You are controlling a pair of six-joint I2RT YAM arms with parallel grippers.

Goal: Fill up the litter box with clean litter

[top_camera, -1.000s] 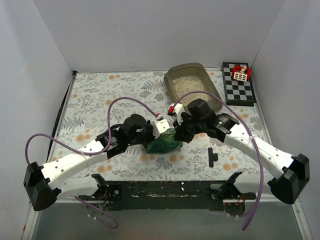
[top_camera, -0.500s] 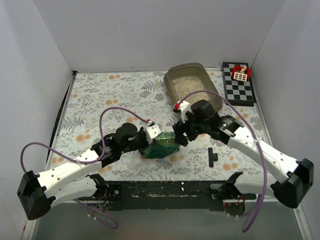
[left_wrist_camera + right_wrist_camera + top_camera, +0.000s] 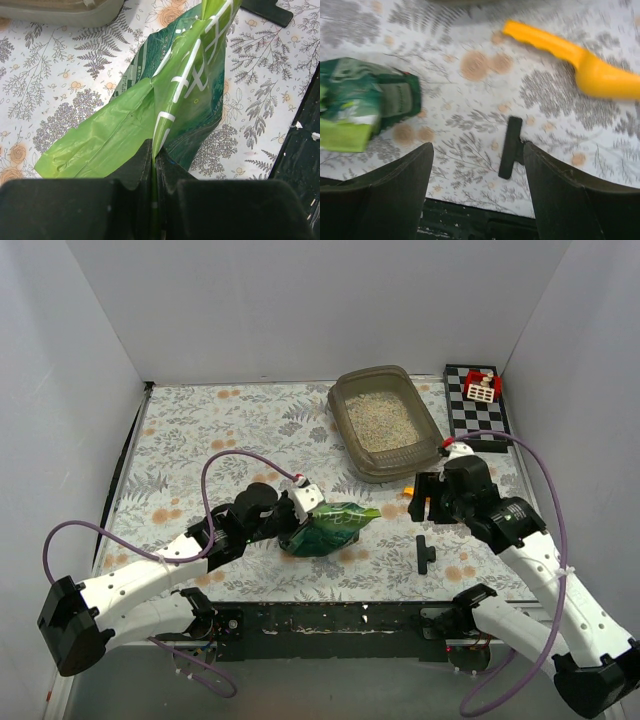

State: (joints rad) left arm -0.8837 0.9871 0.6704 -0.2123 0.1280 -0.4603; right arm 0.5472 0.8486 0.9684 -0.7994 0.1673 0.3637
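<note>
Setting: two white-and-black robot arms reach over a table (image 3: 220, 430) covered in a floral cloth, with white walls around it.
Litter box: a grey-brown plastic tray (image 3: 400, 468) with rounded corners and a flared rim, lying flat on the cloth. Every place below is given from this box.
Clean litter: pale beige granules (image 3: 385, 422) cover the floor of the box.
Green bag: a crinkled green foil bag (image 3: 330, 525) with white lettering is held upright, in front of the box and to its left, apart from it. A lighter green end points to the right.
Left gripper: its jaws (image 3: 154, 160) are pressed together on a fold of the green bag, at the top of the bag.
Right gripper: its jaws (image 3: 478, 146) stand wide apart with nothing between them. It hangs above the cloth just in front of the box's near right corner.
Scoop: a yellow-orange plastic scoop (image 3: 580, 60) lies on the cloth in front of the box's near edge, blurred in the wrist view.
Black piece: a small black part (image 3: 425, 554) lies on the cloth farther in front of the box than the scoop.
Checkered board: a black-and-white board (image 3: 480, 425) lies just beside the box's right side, with a small red-and-white object (image 3: 481, 387) on its far end.
</note>
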